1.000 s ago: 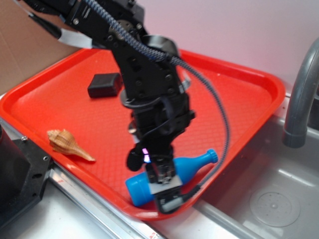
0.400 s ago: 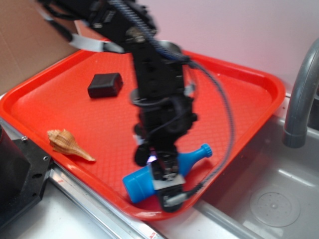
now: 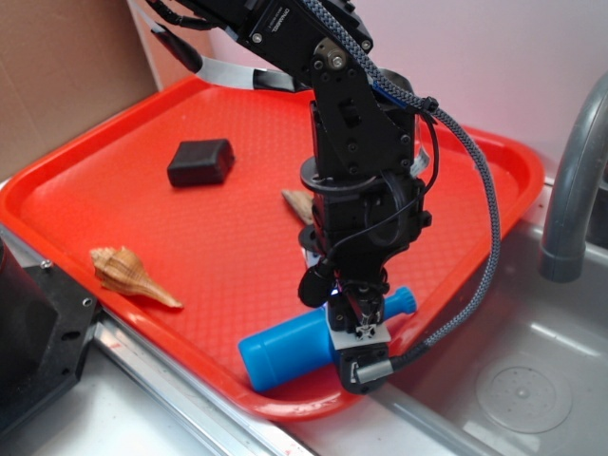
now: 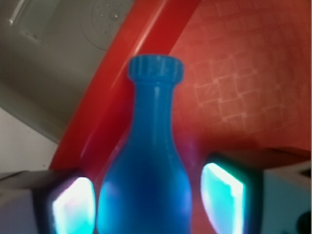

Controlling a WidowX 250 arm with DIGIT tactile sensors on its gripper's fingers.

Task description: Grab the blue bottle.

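The blue bottle [image 3: 285,350] lies on its side near the front rim of the red tray [image 3: 142,218], cap [image 3: 404,302] pointing right toward the sink. My gripper [image 3: 359,342] is down over the bottle's shoulder and straddles it. In the wrist view the bottle [image 4: 146,161] fills the middle, its ribbed cap [image 4: 156,68] pointing away from me. The gripper [image 4: 148,207] is open, with one glowing pad [image 4: 73,207] close on the left of the body and the other pad [image 4: 222,195] on the right, a strip of tray showing in the gap.
A tan seashell [image 3: 128,274] lies at the tray's front left and a black block [image 3: 201,161] further back. Another tan thing [image 3: 299,202] peeks out behind the arm. A steel sink [image 3: 532,380] with a grey faucet [image 3: 575,180] is on the right. A black fixture [image 3: 38,332] stands at the lower left.
The arm has swung right, and the gripper has slid along the bottle from its body toward its neck. The bottle has stayed in about the same place. A tan thing behind the arm now shows.
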